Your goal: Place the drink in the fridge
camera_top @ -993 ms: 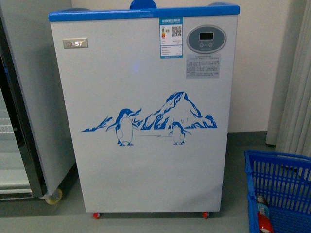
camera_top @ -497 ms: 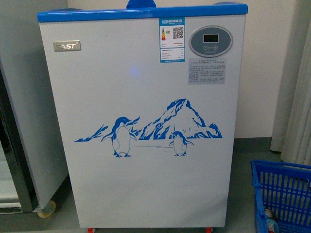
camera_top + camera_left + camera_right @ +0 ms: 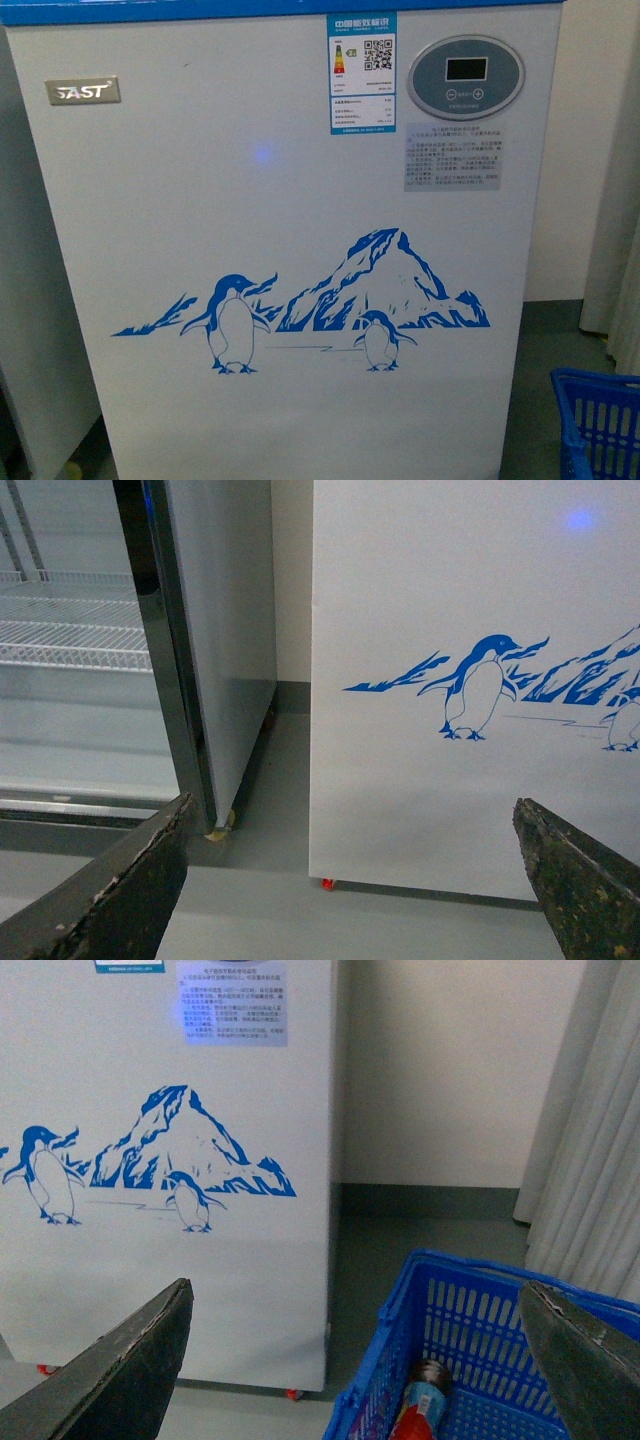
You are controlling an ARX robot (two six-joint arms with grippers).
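Fridge close ahead, both arms empty

The white fridge (image 3: 300, 250) fills the front view, its blue top rim at 12 o'clock, the oval grey display (image 3: 465, 77) at 1 o'clock and the blue penguin-and-mountain picture (image 3: 310, 310) just below centre. A blue basket (image 3: 600, 420) stands on the floor at 4 o'clock, just beside the fridge's right corner. In the right wrist view a bottle (image 3: 420, 1400) with a red and blue label lies inside the basket; whether it is the drink I cannot tell. The left fingers (image 3: 110, 900) are spread wide apart with nothing between them, facing the fridge's lower left corner, a red caster (image 3: 327, 883) and the grey upright cabinet (image 3: 225, 630) next to it. The right fingers (image 3: 120, 1370) are likewise wide apart and empty.
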